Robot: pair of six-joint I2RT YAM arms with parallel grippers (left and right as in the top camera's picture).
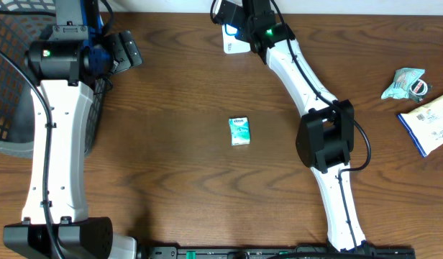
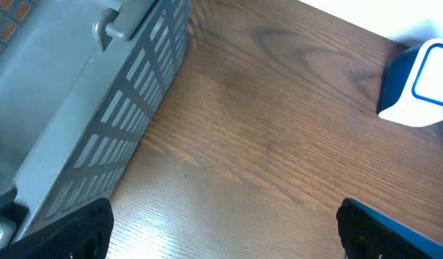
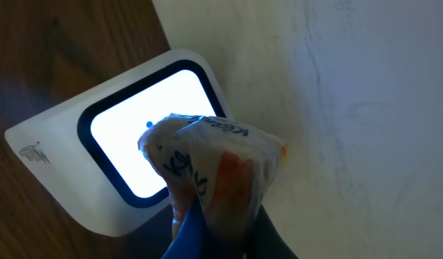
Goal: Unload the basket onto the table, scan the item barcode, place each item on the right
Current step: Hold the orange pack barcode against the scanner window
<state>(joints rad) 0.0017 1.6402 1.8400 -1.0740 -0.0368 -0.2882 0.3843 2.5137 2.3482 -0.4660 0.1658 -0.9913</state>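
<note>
**Operator:** Where is the thing I have to scan?

**Helper:** Your right gripper [image 3: 211, 234] has it. Its jaws are pinched tight on the bottom of the crinkly packet [image 3: 218, 162]. The packet is right in front of the scanner [image 3: 56, 162], over its bright window.

**Operator:** Do the stripes face the window?

**Helper:** I can't tell. No stripes show on the side facing the wrist camera. I think you should turn the packet slowly, so each side gets a look at the light. Stay close to the window, but don't bump it. The wrapper is bunched up, so go gently. A flat side should read better.

**Operator:** And my other arm?

**Helper:** Your left gripper [image 2: 225, 234] is wide open and holds nothing. It hangs over the table beside the basket [image 2: 99, 108], well apart from the scanner. Leave it there.
</note>
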